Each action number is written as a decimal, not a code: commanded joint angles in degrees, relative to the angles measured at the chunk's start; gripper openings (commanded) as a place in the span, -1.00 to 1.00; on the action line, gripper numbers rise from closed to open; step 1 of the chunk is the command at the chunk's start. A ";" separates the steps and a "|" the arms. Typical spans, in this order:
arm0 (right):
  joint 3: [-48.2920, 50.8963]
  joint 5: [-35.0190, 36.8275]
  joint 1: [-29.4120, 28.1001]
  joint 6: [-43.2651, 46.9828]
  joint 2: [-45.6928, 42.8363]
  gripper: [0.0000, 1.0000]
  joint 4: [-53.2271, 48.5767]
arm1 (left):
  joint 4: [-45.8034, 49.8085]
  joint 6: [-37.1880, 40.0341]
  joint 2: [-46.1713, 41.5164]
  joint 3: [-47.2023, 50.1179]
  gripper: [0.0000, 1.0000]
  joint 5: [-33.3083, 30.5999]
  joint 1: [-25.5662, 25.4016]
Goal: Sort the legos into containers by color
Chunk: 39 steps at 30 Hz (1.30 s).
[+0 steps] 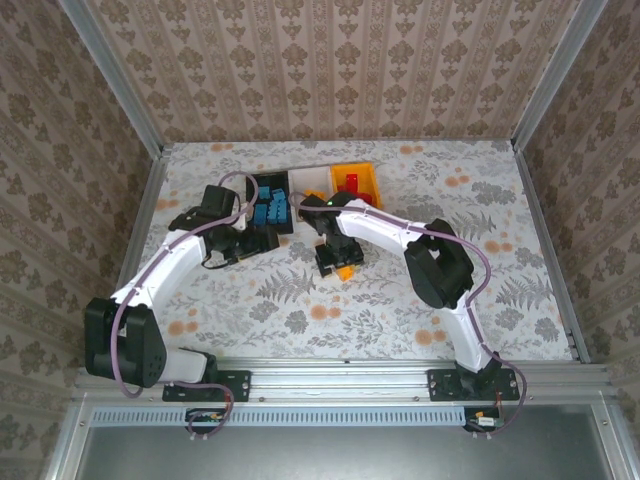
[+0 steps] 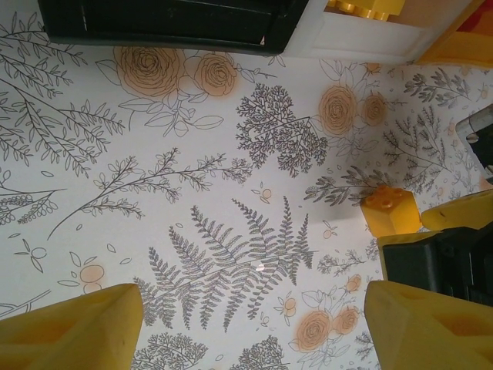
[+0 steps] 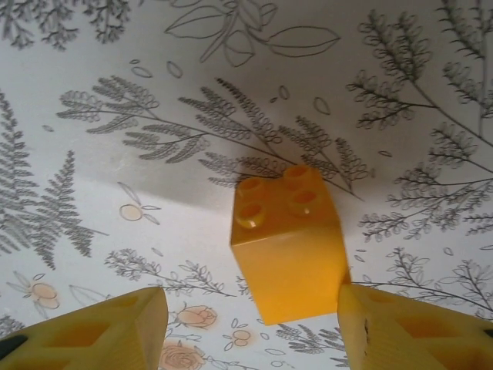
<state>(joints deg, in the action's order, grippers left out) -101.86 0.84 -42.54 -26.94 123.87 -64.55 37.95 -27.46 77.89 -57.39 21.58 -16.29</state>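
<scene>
Loosely, right claw (image 3: 250, 301) around orange brick (image 3: 285, 247).

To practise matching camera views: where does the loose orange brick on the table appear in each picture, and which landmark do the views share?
Top external: the orange brick lies just below the picture's centre.
Left wrist: near the right edge, a little below mid-height.
Right wrist: centre, lower half, between the fingers.
Shared landmark: the fern-print table cover.
</scene>
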 commanded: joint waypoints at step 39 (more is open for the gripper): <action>-6.51 -29.29 17.75 -26.14 -3.26 -0.42 26.96 | -0.73 -0.54 1.23 -1.36 0.58 2.48 1.56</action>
<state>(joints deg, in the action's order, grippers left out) -111.39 -16.84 -27.09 -38.61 120.07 -52.25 36.80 -27.49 79.79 -57.54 23.03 -15.27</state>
